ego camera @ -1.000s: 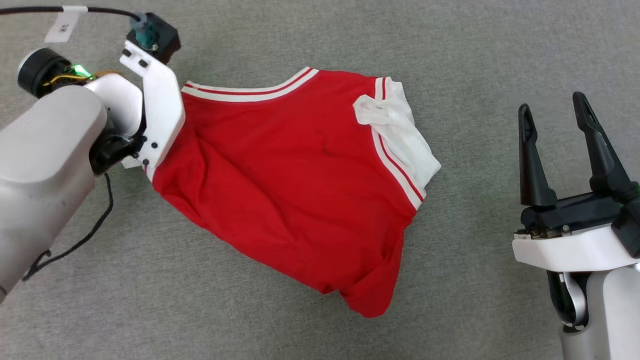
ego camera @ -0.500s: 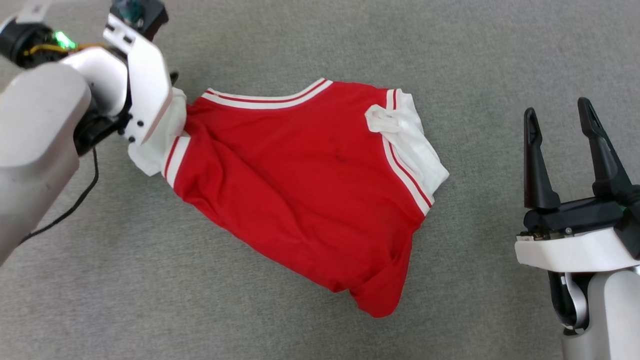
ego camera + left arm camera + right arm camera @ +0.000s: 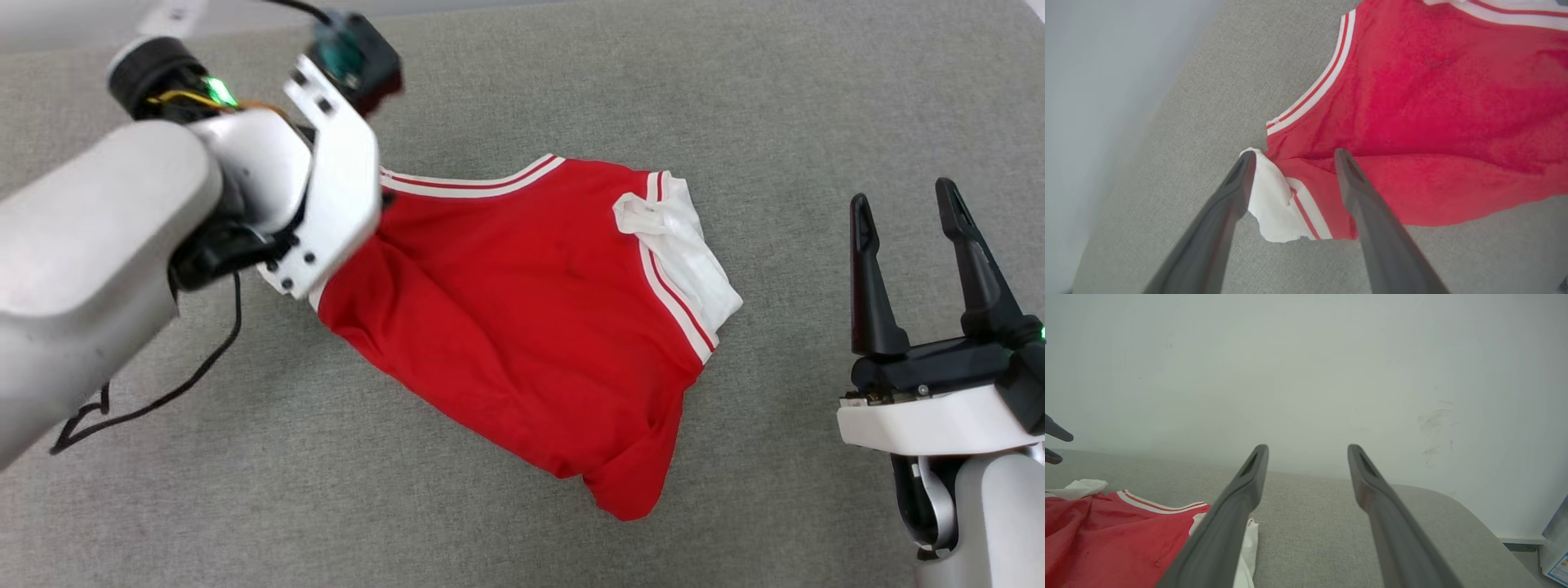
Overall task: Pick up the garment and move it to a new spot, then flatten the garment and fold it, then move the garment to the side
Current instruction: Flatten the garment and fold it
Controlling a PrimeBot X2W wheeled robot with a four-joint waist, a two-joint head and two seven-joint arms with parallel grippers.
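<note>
**Looks like the flattening step, nothing gripped**

Closest first: right gripper low on the right, fingers spread wide, holding nothing, well apart from the garment. From its own camera, pointed past the surface at a bare wall.

Next out: garment lying on the grey surface, skewed and bunched, hem corner nearest, plain red side up, one white sleeve crumpled on the right, striped trim at the far edge. Not flat, not folded.

Further, on the left: left gripper over the other sleeve, fingers wide open, sleeve between them. One fingertip right at the sleeve's corner; can't tell touching or not. Clamped on nothing either way.

Reading this as the start of flattening, with the carry to a new spot probably done. Next, at a guess: close the left on that sleeve, bring the right in to the opposite sleeve or the hem corner, then pull apart gently. Soft jersey, so expect bunching rather than sliding.

Writing: no print or number on the upturned side. Small dark mark mid-chest, not lettering. White tag at the far top left and a printed packet beyond the surface's corner, both too blurred or small to read.
</note>
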